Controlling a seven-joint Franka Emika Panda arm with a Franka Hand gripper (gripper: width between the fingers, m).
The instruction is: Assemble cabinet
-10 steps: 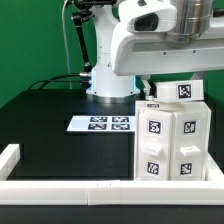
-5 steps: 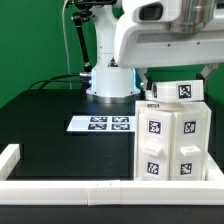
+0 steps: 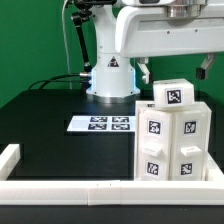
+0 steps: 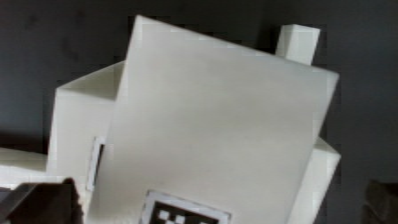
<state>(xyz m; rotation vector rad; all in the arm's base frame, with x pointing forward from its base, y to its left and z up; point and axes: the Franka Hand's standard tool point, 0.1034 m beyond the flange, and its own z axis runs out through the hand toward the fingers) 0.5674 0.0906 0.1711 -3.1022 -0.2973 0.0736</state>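
The white cabinet [image 3: 172,140] stands at the exterior view's right, its front showing several black-and-white tags. A smaller white tagged panel [image 3: 173,95] rests on top of it, slightly tilted. My gripper [image 3: 176,70] hangs just above this panel, open, with one dark finger to either side and nothing held between them. In the wrist view the same panel [image 4: 214,110] fills the picture with its tag [image 4: 187,212] between my fingertips [image 4: 36,200]. My gripper [image 4: 210,205] is open there too. The cabinet's lower part is hidden in that view.
The marker board [image 3: 102,124] lies flat on the black table, left of the cabinet. White border rails run along the front [image 3: 70,188] and the left [image 3: 10,157]. The arm's base [image 3: 110,80] stands behind, with cables [image 3: 55,80] to its left.
The jaws have spread apart and let go of the top panel. The arm has risen, so more of the panel and its tag now shows on the cabinet.
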